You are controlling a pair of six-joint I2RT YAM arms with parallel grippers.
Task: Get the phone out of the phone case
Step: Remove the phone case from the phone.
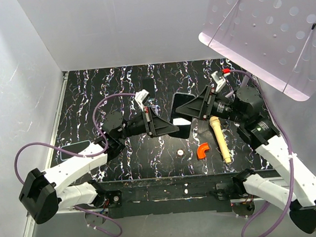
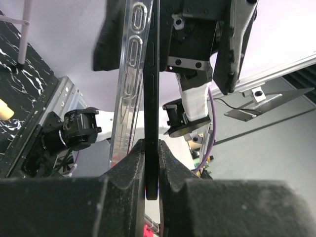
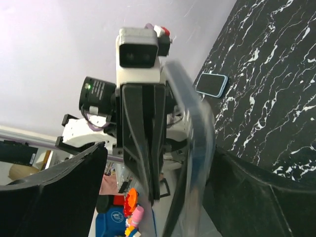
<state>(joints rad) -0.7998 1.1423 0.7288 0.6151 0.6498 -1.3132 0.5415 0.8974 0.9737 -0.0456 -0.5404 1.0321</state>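
Held phone point(image 1: 185, 99) centre and second phone point(image 1: 73, 150) lower left, one clear case point(image 2: 127, 89), one orange curved piece point(image 1: 203, 150), one cream stick point(image 1: 220, 139), one small disc point(image 1: 180, 152), one perforated panel point(image 1: 270, 31) upper right

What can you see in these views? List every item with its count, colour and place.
phone: 1, black, held edge-on above the table
phone case: 1, clear, right beside the phone
second phone: 1, dark with a light-blue rim, flat on the table's left side
curved piece: 1, orange, near edge of the table
rod-shaped object: 1, cream, right of the curved piece
small disc: 1, pale, left of the curved piece
table: 1, black with white veins
perforated panel: 1, white, upper right
left hand: 1, black, shut on the phone
right hand: 1, black, open, facing the left hand
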